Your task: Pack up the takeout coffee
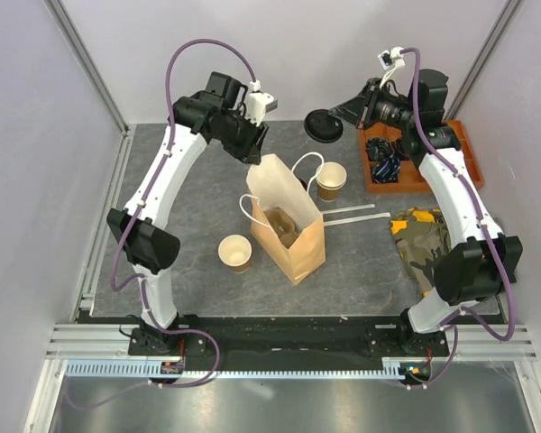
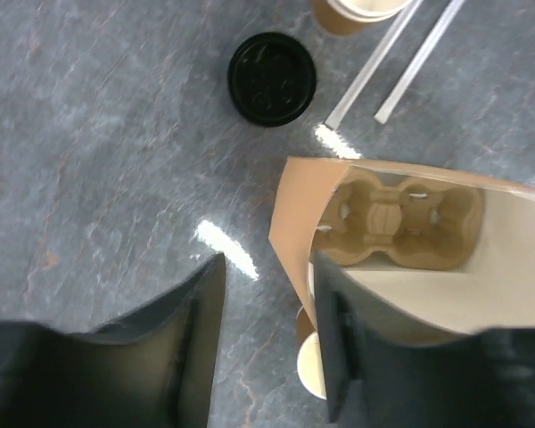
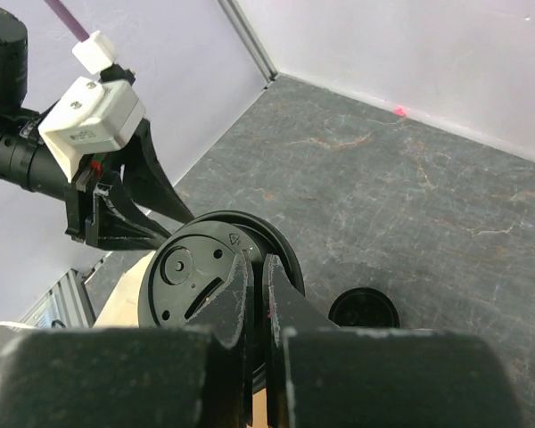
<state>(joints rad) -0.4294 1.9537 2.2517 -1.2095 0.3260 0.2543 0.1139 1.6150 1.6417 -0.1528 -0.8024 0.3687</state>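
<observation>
We see one small tan kraft-paper cup (image 1: 235,253) standing lidless on the grey counter (image 1: 189,198), at 8 o'clock from the tall tan paper bag (image 1: 299,254). A second kraft cup (image 1: 331,180) stands at the bag's 1 o'clock. At 12 o'clock from that cup, the right claw (image 3: 254,267) is clamped on the rim of a round black plastic lid (image 3: 192,276), holding it in the air. A second black lid (image 2: 272,78) lies loose on the counter. A brown moulded-pulp carrier (image 2: 397,218) sits inside the bag. The left claw (image 2: 269,263) has its fingers apart, with the bag's top edge showing between them.
</observation>
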